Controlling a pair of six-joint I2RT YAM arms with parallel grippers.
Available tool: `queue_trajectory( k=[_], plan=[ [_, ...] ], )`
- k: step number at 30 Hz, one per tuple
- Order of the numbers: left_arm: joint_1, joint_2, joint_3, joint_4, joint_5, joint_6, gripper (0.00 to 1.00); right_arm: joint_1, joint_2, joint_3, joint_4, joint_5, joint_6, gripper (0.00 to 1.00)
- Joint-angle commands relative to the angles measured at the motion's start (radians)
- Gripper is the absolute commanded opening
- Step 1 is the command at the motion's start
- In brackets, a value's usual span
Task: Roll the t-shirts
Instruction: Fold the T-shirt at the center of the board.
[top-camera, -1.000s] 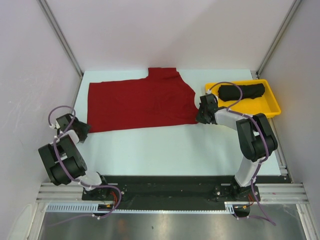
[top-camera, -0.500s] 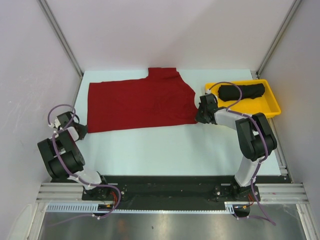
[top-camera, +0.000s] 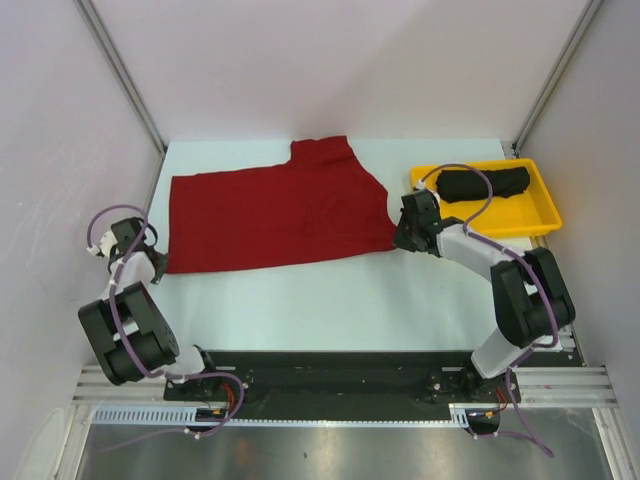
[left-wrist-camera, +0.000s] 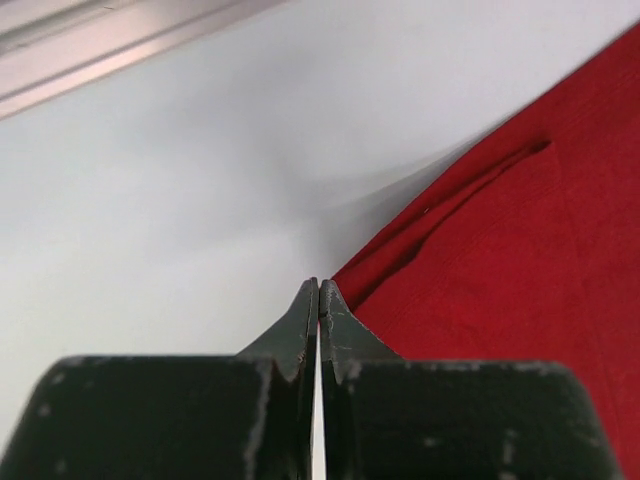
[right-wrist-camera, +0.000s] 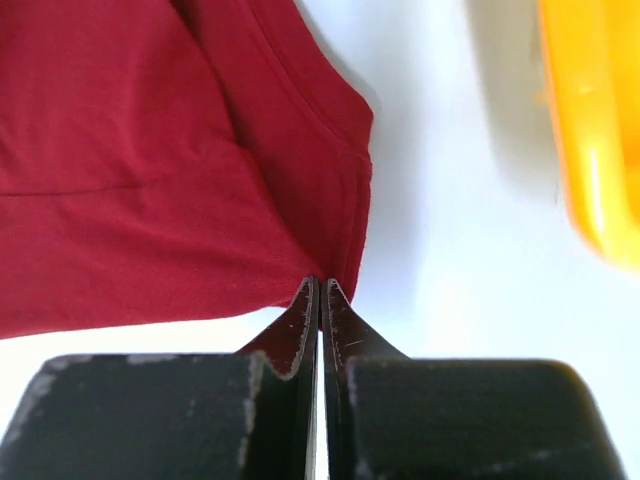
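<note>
The deep red t-shirt (top-camera: 280, 205) lies spread flat across the back of the white table, one sleeve pointing to the rear. My left gripper (top-camera: 153, 263) is shut on its near left corner; in the left wrist view the cloth (left-wrist-camera: 520, 260) runs in a taut crease to the closed tips (left-wrist-camera: 319, 288). At the near right corner my right gripper (top-camera: 399, 237) is shut too, with the red hem (right-wrist-camera: 150, 150) bunching into its tips (right-wrist-camera: 320, 285). The black t-shirt (top-camera: 485, 183) sits rolled in the yellow tray (top-camera: 548, 208).
The yellow tray (right-wrist-camera: 590, 130) stands at the back right, close beside my right gripper. Metal frame posts and pale walls close in the table on the left, right and rear. A black rail with the arm bases runs along the near edge.
My left gripper has shut on the shirt's corner and drawn back to the left. The red shirt has slid leftwards and pulled straighter. The right gripper, shut, rose slightly.
</note>
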Motion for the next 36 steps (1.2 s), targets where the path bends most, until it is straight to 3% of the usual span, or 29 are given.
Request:
queue_trajectory(
  k=[1,10,15,17,18,19,20,21,22,25,26,27,30,34,36],
  plan=[
    [0.001,-0.106,-0.012,-0.127,-0.170,0.034,0.00,0.015,-0.145,-0.073,-0.094,0.046,0.024,0.00],
    [0.019,-0.311,-0.123,-0.235,-0.370,0.036,0.00,0.050,-0.458,-0.277,-0.231,0.032,0.109,0.00],
    [0.027,-0.373,-0.143,-0.267,-0.416,0.025,0.02,0.139,-0.639,-0.392,-0.318,0.027,0.191,0.00],
    [0.033,-0.374,-0.135,-0.268,-0.389,0.037,0.45,0.170,-0.708,-0.420,-0.323,0.029,0.218,0.06],
    [0.032,-0.373,-0.112,-0.275,-0.379,0.051,0.62,0.185,-0.722,-0.423,-0.335,0.038,0.218,0.22],
    [0.032,-0.371,-0.094,-0.279,-0.364,0.060,0.84,0.187,-0.731,-0.419,-0.334,0.041,0.214,0.31],
    [0.033,-0.370,-0.080,-0.276,-0.321,0.082,0.88,0.186,-0.749,-0.410,-0.329,0.055,0.196,0.42],
    [0.032,-0.373,-0.051,-0.259,-0.301,0.117,0.92,0.187,-0.753,-0.379,-0.318,0.062,0.182,0.59],
    [0.029,-0.374,-0.035,-0.244,-0.263,0.136,0.93,0.187,-0.753,-0.362,-0.295,0.065,0.165,0.66],
    [-0.043,-0.354,-0.011,-0.137,-0.102,0.188,0.99,0.184,-0.673,-0.266,-0.101,0.062,0.049,0.76],
    [-0.080,-0.347,-0.002,-0.076,-0.103,0.194,0.99,0.184,-0.573,-0.226,0.018,0.069,-0.013,0.76],
    [-0.161,-0.338,0.009,-0.036,-0.120,0.206,1.00,0.181,-0.511,-0.142,0.071,0.073,-0.047,0.77],
    [-0.263,-0.196,0.129,-0.017,-0.195,0.248,1.00,0.149,-0.240,0.035,0.183,0.040,-0.117,0.73],
    [-0.280,-0.002,0.273,0.003,-0.207,0.301,0.93,0.069,0.061,0.292,0.353,-0.072,-0.124,0.67],
    [-0.280,0.125,0.363,-0.005,-0.253,0.320,0.86,0.055,0.216,0.382,0.380,-0.109,-0.150,0.67]
  ],
)
